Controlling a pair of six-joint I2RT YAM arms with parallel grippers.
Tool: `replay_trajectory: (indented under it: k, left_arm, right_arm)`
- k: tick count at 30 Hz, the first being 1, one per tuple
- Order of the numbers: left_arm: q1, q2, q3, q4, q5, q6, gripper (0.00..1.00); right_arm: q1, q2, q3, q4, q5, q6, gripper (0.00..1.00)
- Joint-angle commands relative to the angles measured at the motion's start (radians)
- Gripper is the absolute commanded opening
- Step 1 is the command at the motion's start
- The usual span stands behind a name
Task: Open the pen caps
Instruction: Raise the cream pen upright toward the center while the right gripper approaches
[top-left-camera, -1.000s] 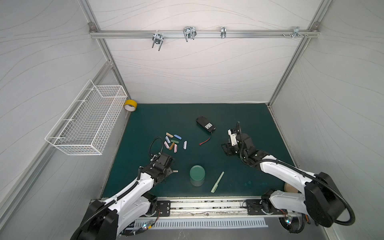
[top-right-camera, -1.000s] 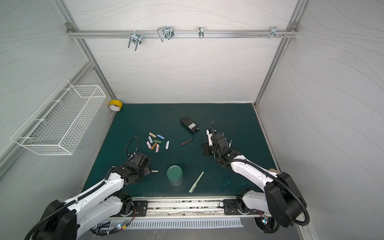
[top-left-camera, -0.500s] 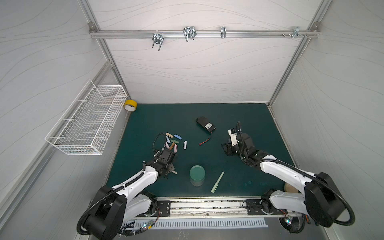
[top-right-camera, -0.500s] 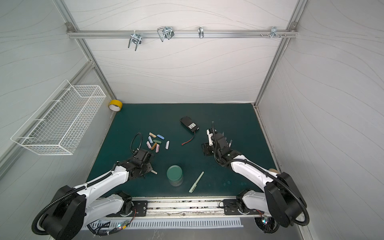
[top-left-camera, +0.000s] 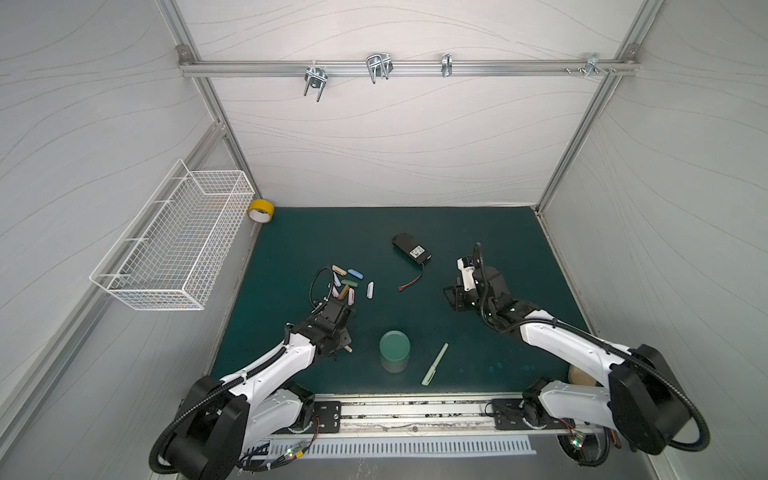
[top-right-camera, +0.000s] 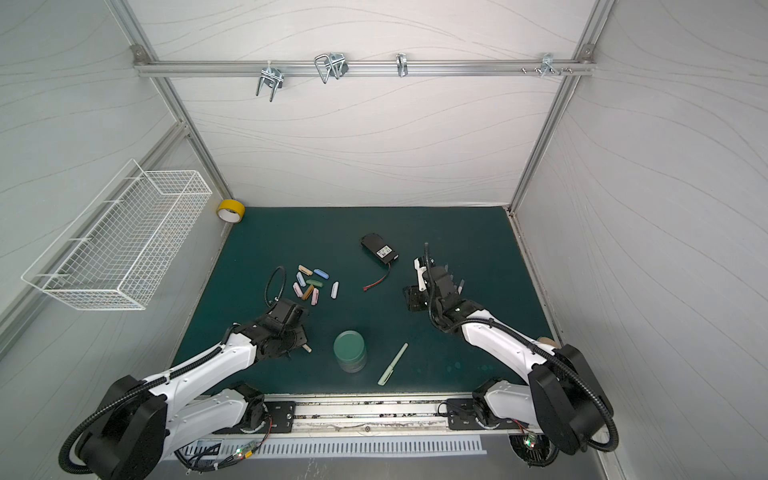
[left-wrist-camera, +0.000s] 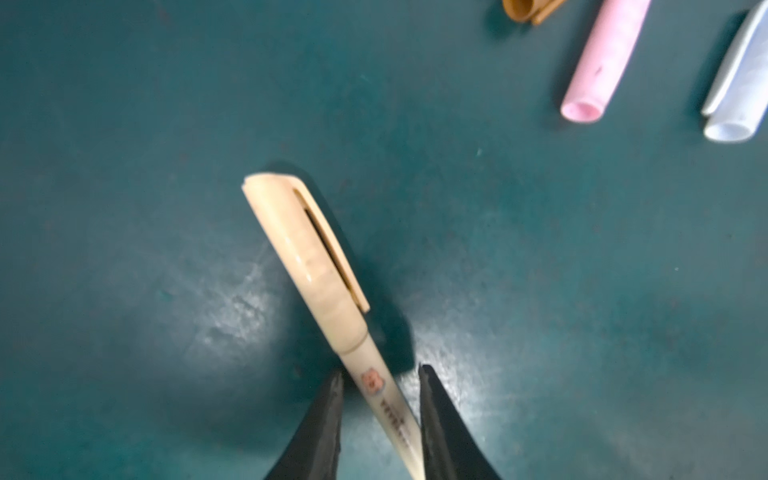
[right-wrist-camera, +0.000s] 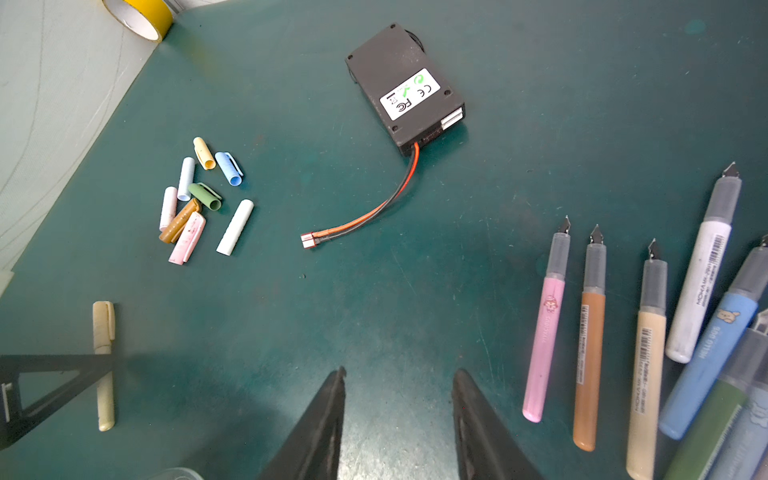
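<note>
Uncapping of the cream pen (left-wrist-camera: 376, 384) looks to be the step in hand; the left pincer (left-wrist-camera: 380, 371) is closed narrow on its barrel just behind the cap (left-wrist-camera: 309, 253), with a black finger on either side; the cap is fully seated on the pen; this pen sits in the front left part of the bench (top-left-camera: 478, 232), between the left edge and a round green tub (top-left-camera: 394, 350); whether it rests on the mat or is raised a little I cannot tell; the right pincer (right-wrist-camera: 399, 371) hangs toward the right edge with its jaws moderately apart and nothing between them, well apart from the held pen; beside it lie the uncapped pens (right-wrist-camera: 590, 332), nibs bare, and the loose caps (right-wrist-camera: 195, 199) are gathered nearer the left edge at mid depth, past a black battery pack (right-wrist-camera: 405, 87); so most of the job appears done; the next move, as I judge it, calls for the right pincer to cross toward the front left, set its jaws across the cream cap, close firmly and pull straight along the pen's axis while the left one holds the barrel fast; a skewed pull could slip off the smooth plastic; a capped green pen (top-left-camera: 434, 364) near the front edge looks to be the one left after this.
</note>
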Motion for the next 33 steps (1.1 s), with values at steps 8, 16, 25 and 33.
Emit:
replay_trajectory:
  k: [8, 16, 25, 33]
  left_arm:
    - [-0.043, 0.056, 0.020, -0.024, -0.010, -0.017, 0.26]
    - [-0.067, 0.097, 0.054, -0.019, -0.023, -0.039, 0.17]
    - [-0.070, -0.052, 0.194, -0.125, -0.095, -0.010, 0.08]
    - [-0.085, -0.171, 0.323, 0.002, -0.116, 0.098, 0.07]
  right_arm:
    - [-0.010, -0.006, -0.005, 0.012, -0.003, 0.002, 0.44]
    - [-0.015, -0.012, -0.009, 0.015, -0.002, 0.004, 0.44]
    - [-0.018, -0.014, -0.014, 0.018, -0.010, 0.006, 0.44]
    - [-0.018, -0.087, -0.059, 0.088, -0.138, 0.033, 0.44]
